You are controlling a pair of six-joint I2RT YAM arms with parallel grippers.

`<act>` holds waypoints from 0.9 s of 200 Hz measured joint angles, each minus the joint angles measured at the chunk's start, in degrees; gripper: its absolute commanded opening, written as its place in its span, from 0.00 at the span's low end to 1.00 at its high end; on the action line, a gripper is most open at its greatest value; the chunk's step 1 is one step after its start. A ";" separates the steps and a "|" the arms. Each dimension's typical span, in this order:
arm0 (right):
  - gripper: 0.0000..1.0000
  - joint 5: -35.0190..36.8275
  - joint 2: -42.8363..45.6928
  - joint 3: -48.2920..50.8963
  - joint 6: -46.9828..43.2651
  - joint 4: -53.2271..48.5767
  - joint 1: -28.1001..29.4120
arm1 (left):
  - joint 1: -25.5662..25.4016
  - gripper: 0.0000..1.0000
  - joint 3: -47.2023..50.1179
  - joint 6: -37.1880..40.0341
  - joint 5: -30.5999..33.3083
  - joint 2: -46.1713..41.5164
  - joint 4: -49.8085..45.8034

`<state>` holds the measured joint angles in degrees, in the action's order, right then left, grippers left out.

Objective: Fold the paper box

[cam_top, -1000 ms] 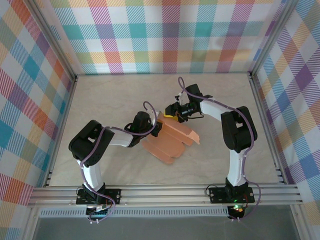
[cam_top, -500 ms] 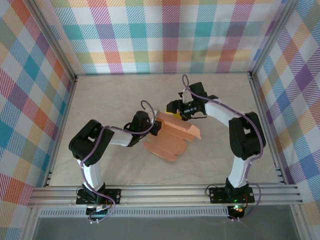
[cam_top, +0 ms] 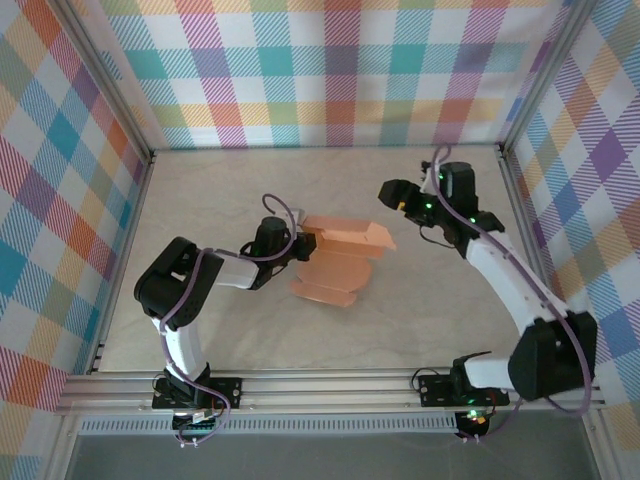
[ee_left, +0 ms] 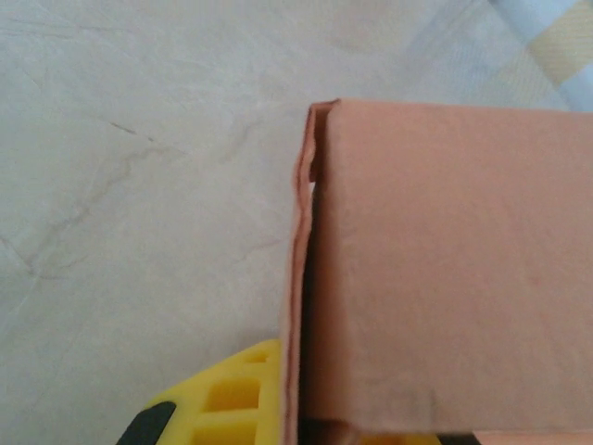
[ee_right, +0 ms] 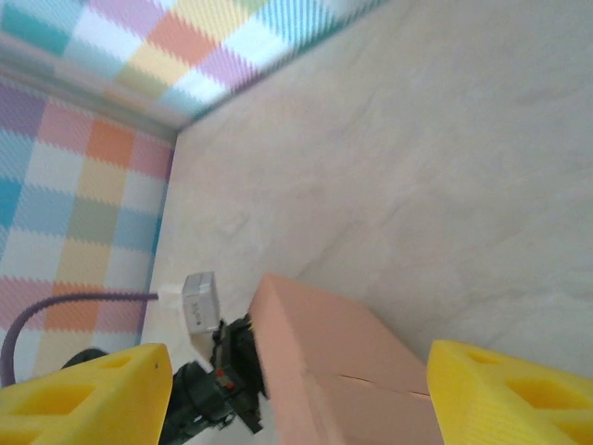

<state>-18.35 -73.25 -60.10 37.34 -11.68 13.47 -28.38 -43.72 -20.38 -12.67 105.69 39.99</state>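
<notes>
The paper box (cam_top: 338, 262) is salmon-orange card, partly folded, lying mid-table with a raised flap at its far side. My left gripper (cam_top: 300, 249) is shut on the box's left edge. In the left wrist view the card (ee_left: 445, 269) stands right against one yellow finger (ee_left: 218, 399), its doubled edge running upward. My right gripper (cam_top: 392, 191) hangs open to the far right of the box, apart from it. In the right wrist view its yellow fingers (ee_right: 83, 394) are spread wide, and the box (ee_right: 324, 352) lies beyond them.
Plaid walls (cam_top: 330, 70) enclose the pale table (cam_top: 210, 190) on three sides. An aluminium rail (cam_top: 330, 385) runs along the near edge by the arm bases. The left arm's wrist (ee_right: 208, 389) shows beside the box in the right wrist view.
My right gripper has opened, let go of the box's far flap and drawn away to the far right. The box, still held by the left gripper, has shifted slightly.
</notes>
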 measured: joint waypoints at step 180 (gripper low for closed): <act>0.68 -19.30 -0.15 14.62 13.70 26.71 -6.16 | 2.97 0.00 -4.35 -35.47 -13.29 5.62 18.71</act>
<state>-37.65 -73.41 -45.47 51.05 15.03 7.31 -25.41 -48.07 -55.86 -25.96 111.31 58.70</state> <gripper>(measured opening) 0.709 0.056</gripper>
